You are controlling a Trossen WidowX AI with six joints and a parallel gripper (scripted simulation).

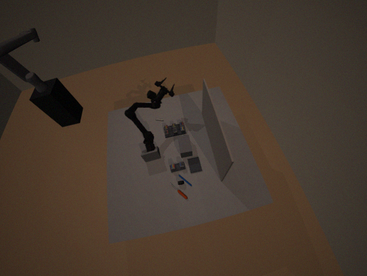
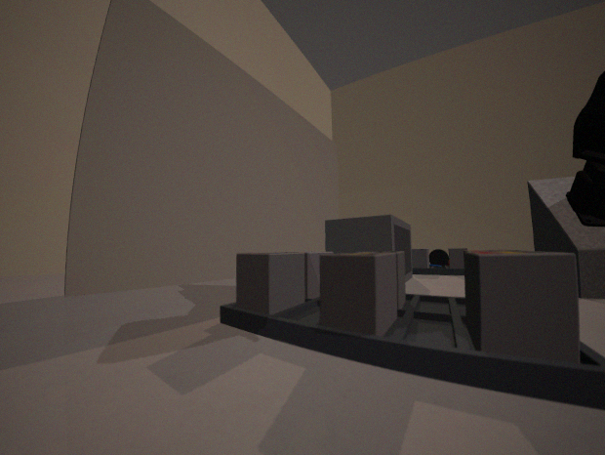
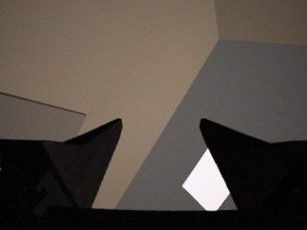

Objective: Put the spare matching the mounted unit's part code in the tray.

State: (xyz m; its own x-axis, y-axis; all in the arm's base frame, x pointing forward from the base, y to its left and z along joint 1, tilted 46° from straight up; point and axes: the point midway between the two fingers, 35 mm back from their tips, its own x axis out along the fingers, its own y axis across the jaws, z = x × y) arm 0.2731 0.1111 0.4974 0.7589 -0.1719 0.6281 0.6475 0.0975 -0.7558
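My gripper (image 1: 170, 81) (image 3: 160, 122) is open and empty, raised high beyond the spares rack; its fingers point up and away from the table. The dark spares rack (image 1: 174, 135) (image 2: 416, 355) holds several light blocks with coloured labels on top, such as one block (image 2: 530, 306) at its near right. A smaller dark rack (image 1: 177, 170) holds two labelled blocks. A flat grey tray (image 1: 195, 164) lies beside it, with nothing seen in it. A grey housing (image 1: 185, 145) (image 2: 356, 235) stands between the racks. I cannot make out a mounted unit or read any code.
A tall upright panel (image 1: 213, 127) (image 2: 195, 205) stands right of the racks in the top view. The arm's base block (image 1: 151, 154) is at the left. A blue stick (image 1: 185, 180), a small black piece (image 1: 180, 182), an orange-handled screwdriver (image 1: 182, 194) and a white stick (image 1: 159, 119) lie about.
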